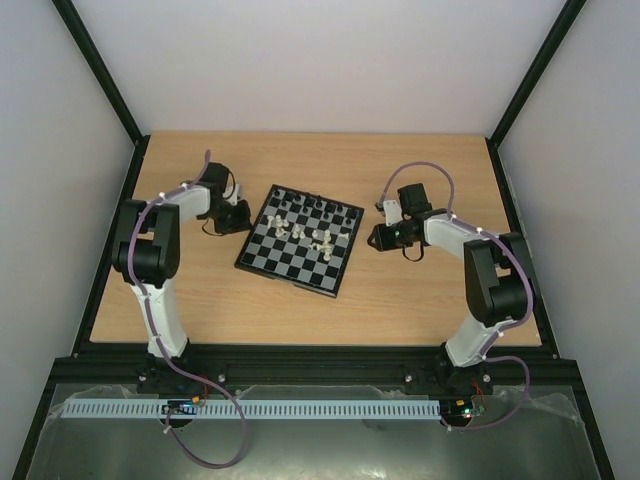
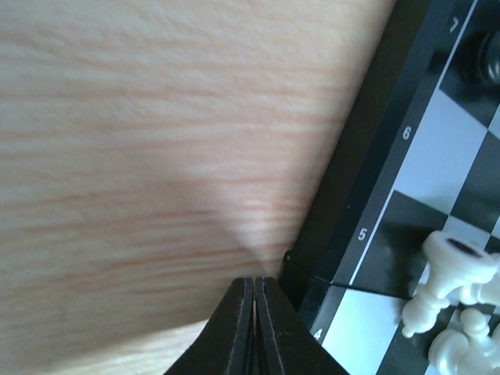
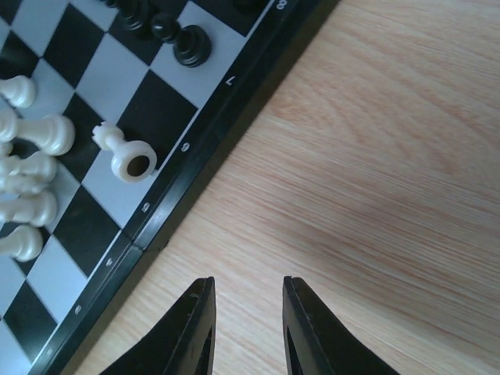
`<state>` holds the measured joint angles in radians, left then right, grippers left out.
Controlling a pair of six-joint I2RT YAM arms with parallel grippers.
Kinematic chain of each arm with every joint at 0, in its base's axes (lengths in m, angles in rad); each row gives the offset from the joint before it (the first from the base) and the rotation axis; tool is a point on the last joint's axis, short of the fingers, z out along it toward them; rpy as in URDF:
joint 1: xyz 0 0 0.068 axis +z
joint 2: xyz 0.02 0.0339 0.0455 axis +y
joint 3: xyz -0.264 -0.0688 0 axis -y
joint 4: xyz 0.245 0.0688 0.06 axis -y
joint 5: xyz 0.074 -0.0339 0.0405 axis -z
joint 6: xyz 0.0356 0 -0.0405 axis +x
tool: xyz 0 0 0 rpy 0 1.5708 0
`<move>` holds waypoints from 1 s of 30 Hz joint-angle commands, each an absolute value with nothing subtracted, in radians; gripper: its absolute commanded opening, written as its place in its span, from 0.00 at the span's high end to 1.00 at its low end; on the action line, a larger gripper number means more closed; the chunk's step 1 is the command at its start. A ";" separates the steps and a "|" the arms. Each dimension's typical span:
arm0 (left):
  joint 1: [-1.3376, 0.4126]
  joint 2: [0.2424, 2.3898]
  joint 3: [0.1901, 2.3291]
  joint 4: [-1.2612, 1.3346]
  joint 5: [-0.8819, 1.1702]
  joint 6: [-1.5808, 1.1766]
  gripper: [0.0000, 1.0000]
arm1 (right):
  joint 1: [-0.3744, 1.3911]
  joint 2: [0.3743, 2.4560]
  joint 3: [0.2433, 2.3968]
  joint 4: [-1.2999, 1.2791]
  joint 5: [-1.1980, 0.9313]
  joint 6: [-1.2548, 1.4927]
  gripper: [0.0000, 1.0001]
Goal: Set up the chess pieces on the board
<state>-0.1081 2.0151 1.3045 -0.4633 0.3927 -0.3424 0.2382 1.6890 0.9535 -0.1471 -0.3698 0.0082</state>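
Note:
The small checkered board (image 1: 275, 262) lies in the middle of the wooden table. Black chess pieces (image 1: 312, 205) stand along its far side. Cream-white pieces (image 1: 305, 236) are bunched loosely near its centre, some lying down. My left gripper (image 1: 243, 218) is shut and empty, low over the wood just off the board's left edge (image 2: 344, 195); its tips (image 2: 255, 283) are pressed together. My right gripper (image 1: 378, 238) hovers open over bare wood off the board's right edge (image 3: 195, 168), nothing between its fingers (image 3: 248, 285). A white piece (image 3: 125, 153) lies toppled near that edge.
Black frame posts and pale walls enclose the table (image 1: 420, 300). Wood shows on all sides of the board. In the right wrist view black pieces (image 3: 191, 45) stand at the board's far corner, and more white pieces (image 3: 31, 180) cluster at the left.

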 commanded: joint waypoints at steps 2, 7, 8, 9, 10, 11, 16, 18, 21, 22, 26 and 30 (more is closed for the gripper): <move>-0.154 1.981 1.240 -0.512 0.411 -0.320 0.98 | 0.213 1.752 0.995 -0.222 -0.329 0.022 0.74; -0.202 1.940 1.181 -0.506 0.418 -0.320 0.98 | 0.210 1.781 1.008 -0.235 -0.333 0.027 0.74; -0.211 1.934 1.171 -0.505 0.417 -0.320 0.97 | 0.210 1.785 1.006 -0.236 -0.337 0.028 0.74; -0.220 1.928 1.160 -0.504 0.414 -0.320 0.97 | 0.210 1.788 1.009 -0.237 -0.338 0.028 0.74; -0.229 1.922 1.148 -0.502 0.413 -0.322 0.97 | 0.210 1.791 1.009 -0.238 -0.340 0.025 0.74; -0.236 1.914 1.136 -0.499 0.414 -0.323 0.97 | 0.210 1.794 1.010 -0.239 -0.343 0.024 0.75; -0.286 1.874 1.071 -0.468 0.420 -0.331 0.96 | 0.209 1.805 1.012 -0.244 -0.350 0.021 0.77; -0.304 1.864 1.052 -0.460 0.419 -0.336 0.96 | 0.210 1.809 1.012 -0.245 -0.354 0.020 0.77; -0.330 1.854 1.027 -0.448 0.422 -0.345 0.96 | 0.209 1.810 1.012 -0.247 -0.359 0.018 0.77; -0.336 1.852 1.021 -0.445 0.423 -0.346 0.96 | 0.209 1.812 1.012 -0.248 -0.363 0.018 0.77; -0.356 1.839 1.002 -0.442 0.418 -0.357 0.96 | 0.209 1.813 1.011 -0.251 -0.373 0.017 0.77; -0.371 1.816 0.984 -0.440 0.420 -0.373 0.96 | 0.210 1.810 1.011 -0.255 -0.376 0.015 0.77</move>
<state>-0.3260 1.8168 1.0290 -0.4019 0.3790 -0.3485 0.1925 1.7863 0.9997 -0.2039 -0.3183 0.0189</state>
